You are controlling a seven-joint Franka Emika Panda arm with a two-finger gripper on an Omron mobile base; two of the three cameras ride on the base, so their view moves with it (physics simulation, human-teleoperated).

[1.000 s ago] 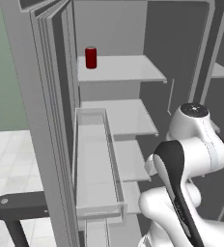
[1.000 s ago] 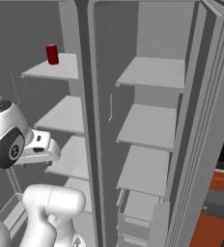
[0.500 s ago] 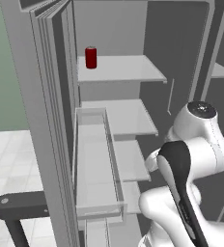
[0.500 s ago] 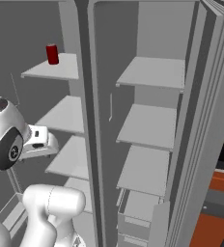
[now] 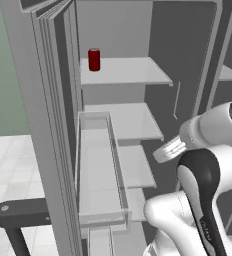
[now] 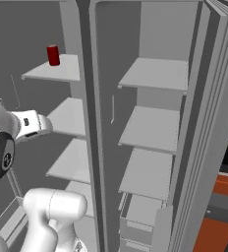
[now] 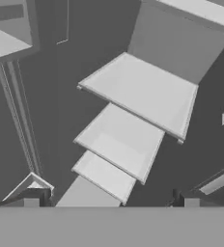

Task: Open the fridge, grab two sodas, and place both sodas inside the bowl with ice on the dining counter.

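red soda [image 5: 94, 59], grey fridge [image 5: 48, 125], pale shelves [image 6: 155, 74]

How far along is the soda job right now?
Done: the fridge stands open. In hand: nothing; the end effector is open and empty, facing the shelves. Left: the one soda in view sits on the top shelf; grabbing both cans and placing them in the bowl remain.

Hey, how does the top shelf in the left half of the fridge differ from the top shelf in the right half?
The left top shelf carries a red soda can standing upright near its back; the right top shelf is bare. In the right base view, the left top shelf sits behind the dark centre divider, while the right top shelf lies beside the open right door. Both are flat, pale grey and at about the same height.
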